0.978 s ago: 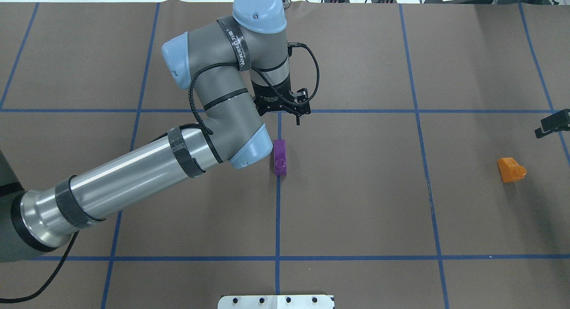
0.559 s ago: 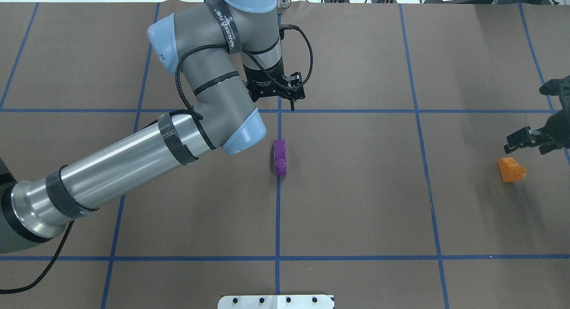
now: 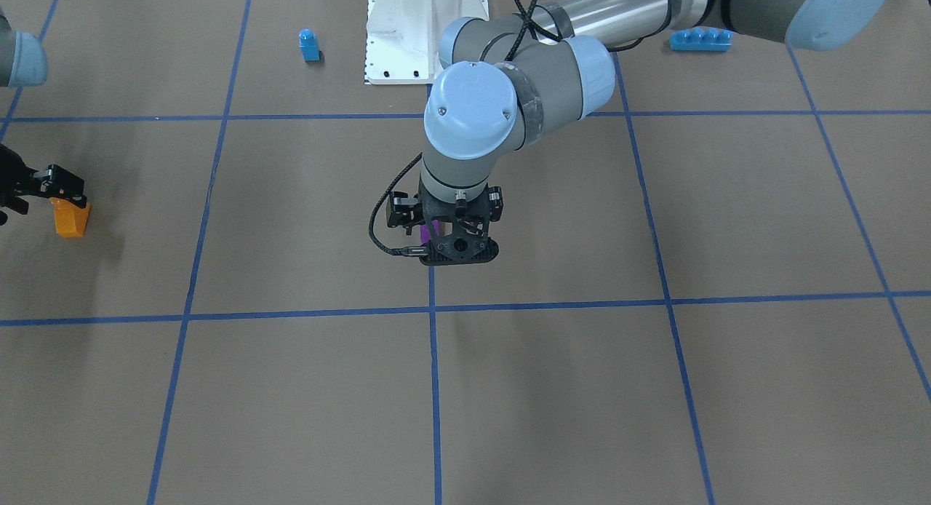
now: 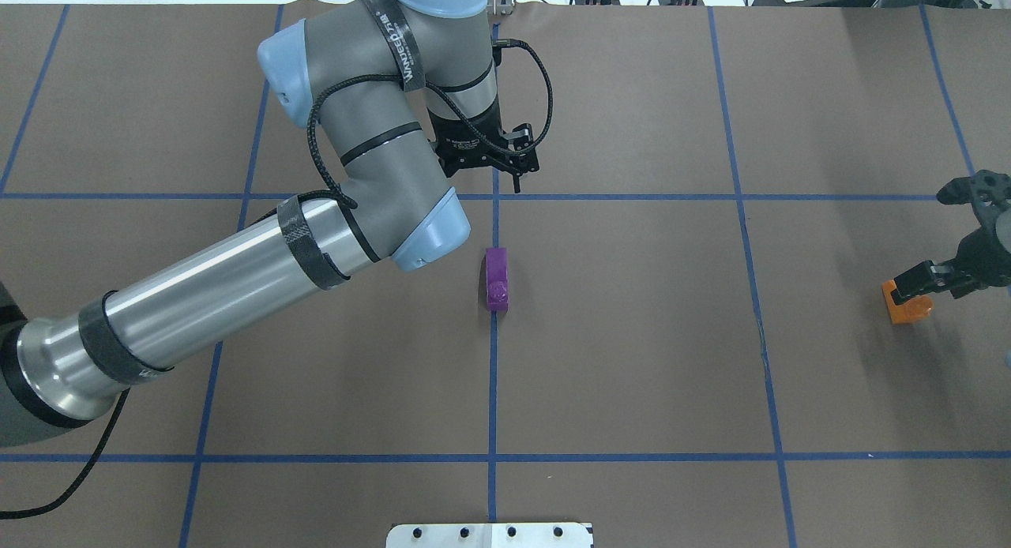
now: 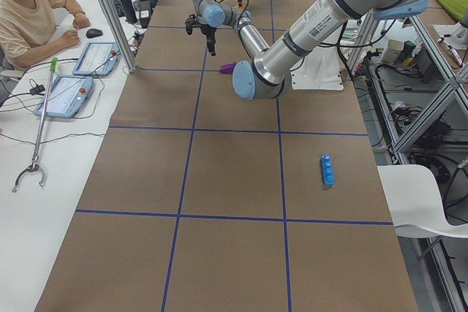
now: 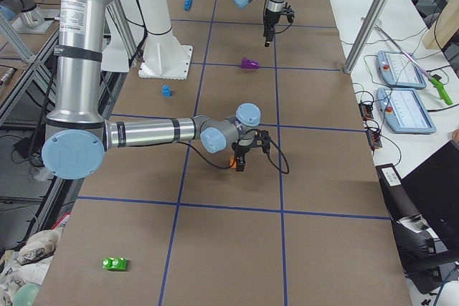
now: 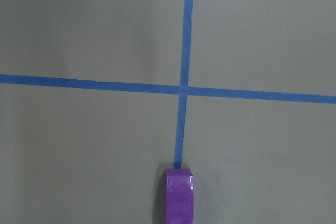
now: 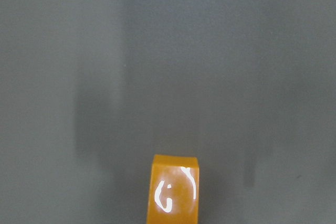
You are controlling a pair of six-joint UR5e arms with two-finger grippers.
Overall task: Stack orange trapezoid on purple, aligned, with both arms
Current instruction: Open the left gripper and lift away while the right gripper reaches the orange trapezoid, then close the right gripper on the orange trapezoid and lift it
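- Orange trapezoid [image 4: 903,309] sits far right on the table, partly beneath our right gripper [image 4: 924,283], whose jaws look spread, gripping nothing.
- Purple [image 4: 497,279] lies mid-table, long axis along the blue tape line [image 4: 493,374], robot-side of our left gripper [image 4: 517,181]; that one is open.

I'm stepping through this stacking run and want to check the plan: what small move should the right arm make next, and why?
Probably ease the right gripper down around the orange trapezoid. It sits just over the block, which rests on the table far from the purple; the left gripper hangs apart from the purple, so nothing is stacked yet.
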